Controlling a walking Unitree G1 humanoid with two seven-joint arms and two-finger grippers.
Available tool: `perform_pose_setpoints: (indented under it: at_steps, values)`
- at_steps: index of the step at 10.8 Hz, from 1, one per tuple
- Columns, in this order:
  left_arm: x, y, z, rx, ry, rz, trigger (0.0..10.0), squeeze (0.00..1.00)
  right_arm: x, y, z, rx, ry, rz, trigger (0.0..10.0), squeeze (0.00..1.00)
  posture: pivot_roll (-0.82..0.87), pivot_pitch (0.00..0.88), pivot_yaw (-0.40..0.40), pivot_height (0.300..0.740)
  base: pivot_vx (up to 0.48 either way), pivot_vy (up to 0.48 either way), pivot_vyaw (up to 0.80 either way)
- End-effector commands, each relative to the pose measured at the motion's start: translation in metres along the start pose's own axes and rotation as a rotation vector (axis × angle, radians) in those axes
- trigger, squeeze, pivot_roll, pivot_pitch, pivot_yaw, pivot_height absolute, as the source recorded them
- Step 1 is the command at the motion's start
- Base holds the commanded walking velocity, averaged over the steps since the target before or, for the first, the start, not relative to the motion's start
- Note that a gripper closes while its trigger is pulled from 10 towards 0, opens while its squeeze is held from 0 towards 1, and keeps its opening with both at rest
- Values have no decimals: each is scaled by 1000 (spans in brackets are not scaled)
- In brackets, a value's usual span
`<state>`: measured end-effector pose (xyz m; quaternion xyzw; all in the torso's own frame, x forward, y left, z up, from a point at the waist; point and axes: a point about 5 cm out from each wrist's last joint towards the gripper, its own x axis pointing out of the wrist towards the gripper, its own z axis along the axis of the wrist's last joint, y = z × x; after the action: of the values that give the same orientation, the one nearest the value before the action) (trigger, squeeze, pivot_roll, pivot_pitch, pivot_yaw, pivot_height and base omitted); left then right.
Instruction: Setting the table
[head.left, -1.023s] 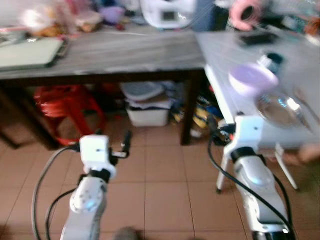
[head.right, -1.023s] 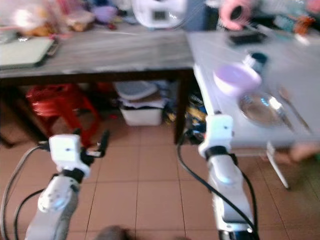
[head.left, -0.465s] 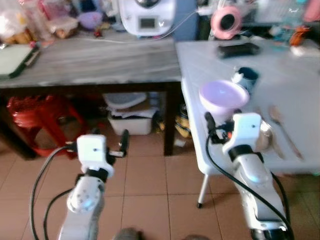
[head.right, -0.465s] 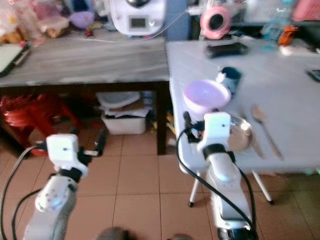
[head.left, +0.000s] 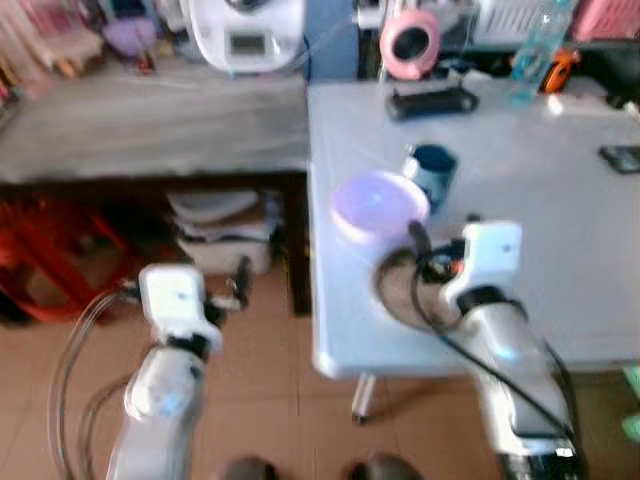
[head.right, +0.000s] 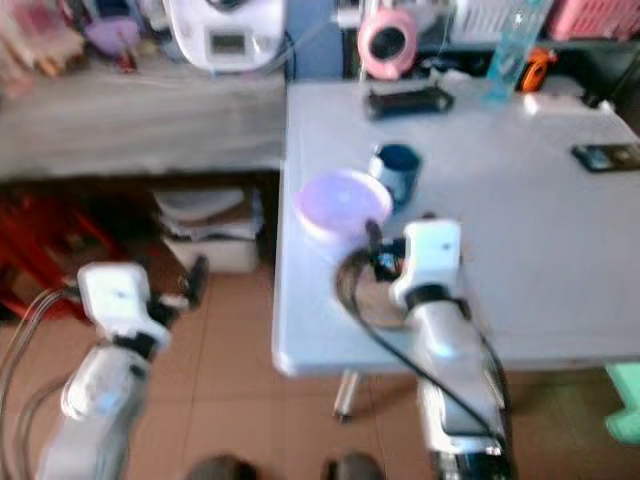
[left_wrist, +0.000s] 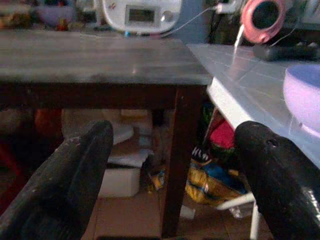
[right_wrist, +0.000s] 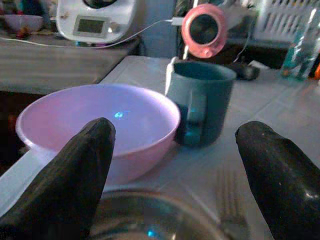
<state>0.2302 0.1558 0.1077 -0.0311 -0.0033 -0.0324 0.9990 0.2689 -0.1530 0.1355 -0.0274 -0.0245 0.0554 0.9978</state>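
Note:
A purple bowl (head.left: 378, 203) sits near the left edge of the white table (head.left: 560, 230), with a dark blue mug (head.left: 432, 170) just behind it. In front of the bowl lies a metal plate (head.left: 398, 292), partly hidden by my right arm. My right gripper (head.left: 420, 250) hovers open over the plate and points at the bowl. The right wrist view looks between the spread fingers (right_wrist: 75, 185) at the bowl (right_wrist: 100, 125), the mug (right_wrist: 200, 100), the plate's rim (right_wrist: 155, 220) and a fork (right_wrist: 230, 200). My left gripper (head.left: 240, 278) hangs open, at about tabletop height beside the table.
A dark wooden table (head.left: 150, 130) adjoins the white one on the left, with a white appliance (head.left: 245, 35) on it and boxes (head.left: 215, 225) and a red stool (head.left: 40, 260) beneath. A pink round object (head.left: 408, 40), a black bar (head.left: 432, 100), a bottle (head.left: 528, 55) and a phone (head.left: 620, 157) lie farther back.
The whole view has swung right and closer to the white table. My right gripper now reaches over the table's edge, above the plate; before, it was nearer the table's left edge.

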Motion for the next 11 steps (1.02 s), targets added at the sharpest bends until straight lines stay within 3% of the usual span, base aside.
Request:
perform_pose_setpoints:
  at_steps: [1,7,10,11]
  values:
    - [-1,8,0,2,8,34,10000,0,0,4,1,2,-6,11,10000,0,-10,82,12,740,0,0,0]
    - [-2,10,-1,5,9,33,10000,0,-1,4,2,19,-6,15,10000,0,-12,84,6,740,0,0,0]
    - [-2,9,-2,1,12,35,10000,0,-2,3,2,13,-3,16,10000,0,-18,88,3,740,0,-445,0]
    - [-2,8,-2,-10,9,41,10000,0,-3,3,2,7,-2,16,10000,0,-19,93,2,740,0,0,0]
